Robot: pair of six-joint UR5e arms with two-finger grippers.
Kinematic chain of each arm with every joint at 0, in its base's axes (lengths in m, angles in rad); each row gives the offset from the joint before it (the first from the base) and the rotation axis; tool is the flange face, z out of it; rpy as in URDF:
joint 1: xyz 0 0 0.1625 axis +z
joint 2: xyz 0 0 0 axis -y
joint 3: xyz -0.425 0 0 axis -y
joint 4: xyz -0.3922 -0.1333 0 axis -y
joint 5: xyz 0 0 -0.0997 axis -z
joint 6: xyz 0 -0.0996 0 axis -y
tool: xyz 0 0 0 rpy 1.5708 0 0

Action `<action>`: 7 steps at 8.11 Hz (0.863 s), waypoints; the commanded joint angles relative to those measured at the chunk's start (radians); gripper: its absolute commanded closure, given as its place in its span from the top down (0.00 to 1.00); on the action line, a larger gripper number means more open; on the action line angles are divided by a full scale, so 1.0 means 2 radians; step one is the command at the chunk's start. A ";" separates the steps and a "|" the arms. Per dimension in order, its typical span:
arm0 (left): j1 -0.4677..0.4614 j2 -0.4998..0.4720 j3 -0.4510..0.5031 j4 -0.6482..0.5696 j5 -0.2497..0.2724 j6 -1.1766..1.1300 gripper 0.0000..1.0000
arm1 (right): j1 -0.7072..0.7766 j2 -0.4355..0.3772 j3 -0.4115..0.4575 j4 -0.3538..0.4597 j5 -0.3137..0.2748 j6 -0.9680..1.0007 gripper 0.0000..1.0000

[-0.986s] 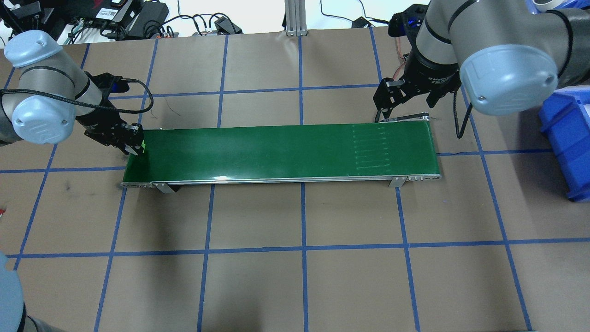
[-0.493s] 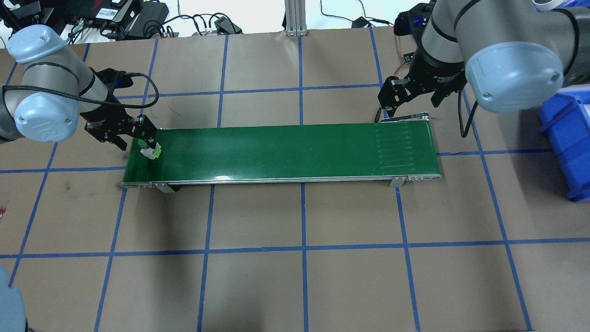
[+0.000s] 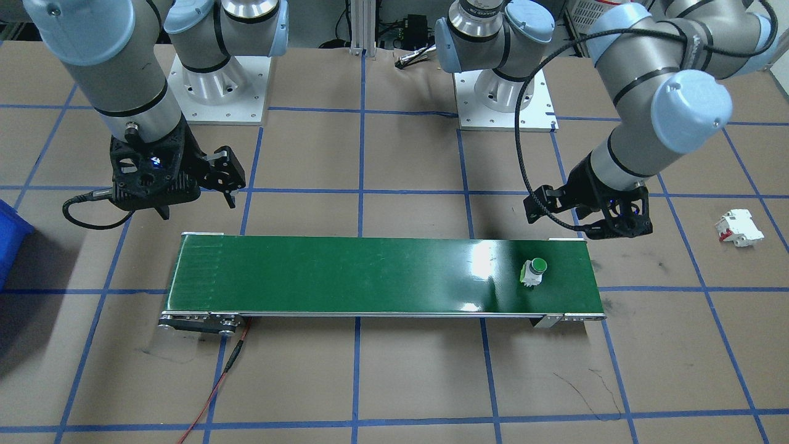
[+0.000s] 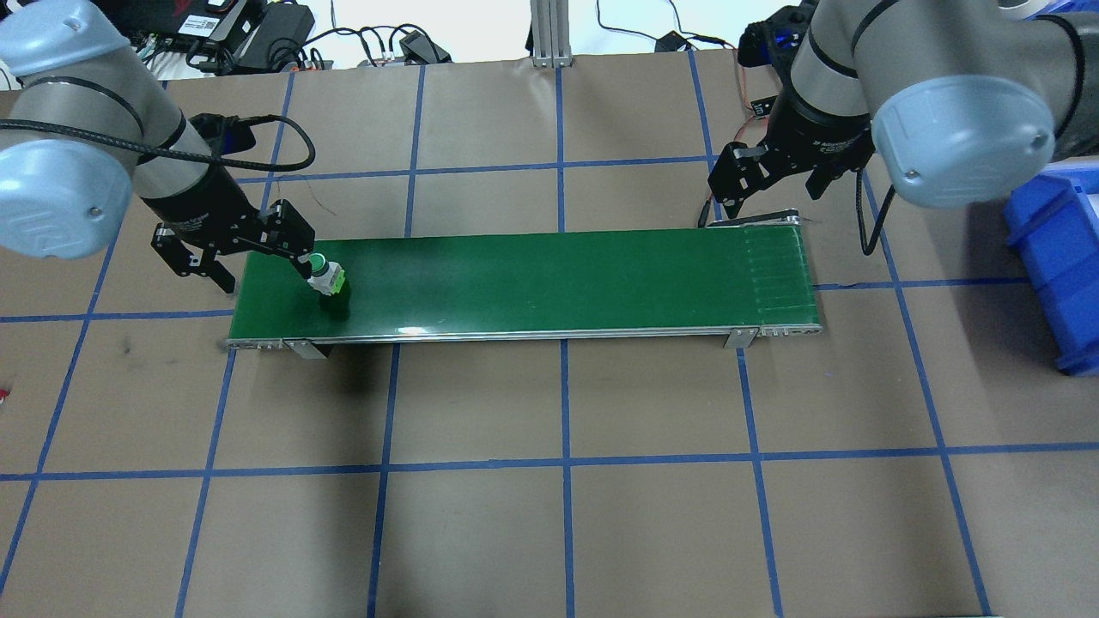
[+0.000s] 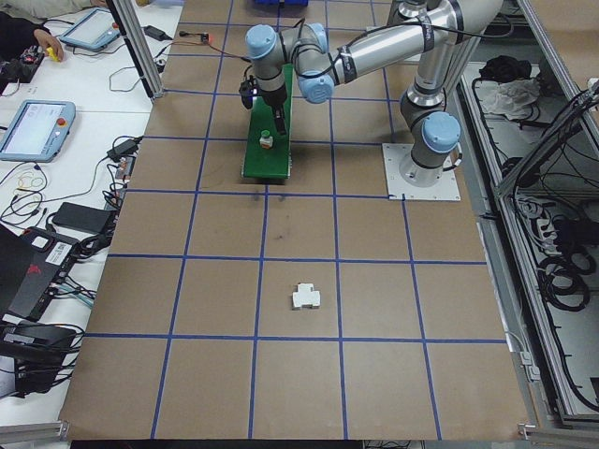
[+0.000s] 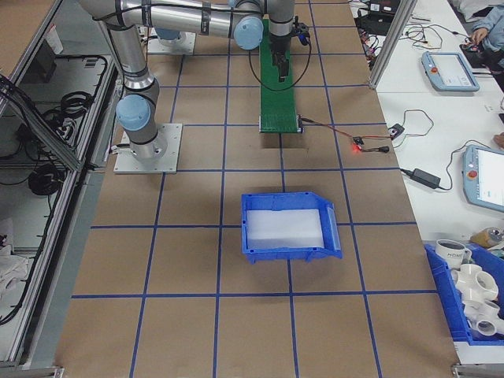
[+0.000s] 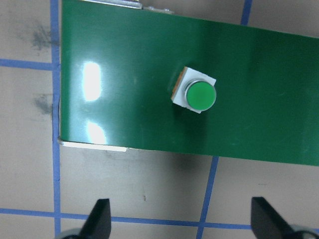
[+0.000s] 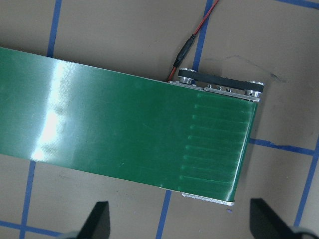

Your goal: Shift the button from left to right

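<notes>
The button (image 4: 326, 276), a round green cap on a white body, stands upright on the green conveyor belt (image 4: 558, 275) near its left end. It also shows in the front view, button (image 3: 534, 271), and in the left wrist view, button (image 7: 198, 94). My left gripper (image 4: 268, 275) hangs open above the belt's left end, just behind the button and apart from it; its fingertips (image 7: 99, 219) frame bare table. My right gripper (image 4: 768, 199) hovers open behind the belt's right end, holding nothing, right gripper (image 8: 179, 221).
A blue bin (image 4: 1056, 249) sits on the table at the far right. A white breaker with red parts (image 3: 738, 228) lies on the table beyond the belt's left end. A red wire (image 3: 216, 388) runs from the belt's right end.
My left gripper opened, let the button go on the belt's left end and rose. The button has since travelled a little rightwards along the belt. The belt's ridge marks shifted right too.
</notes>
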 commanded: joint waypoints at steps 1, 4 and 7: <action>-0.003 0.025 0.052 -0.027 0.016 -0.012 1.00 | 0.000 -0.001 -0.002 -0.007 0.004 0.002 1.00; 0.001 0.027 0.124 -0.074 0.058 -0.012 1.00 | 0.000 -0.001 -0.004 -0.051 0.003 0.008 1.00; -0.002 0.027 0.128 -0.092 0.097 -0.014 1.00 | 0.001 0.024 -0.005 -0.055 0.062 0.117 1.00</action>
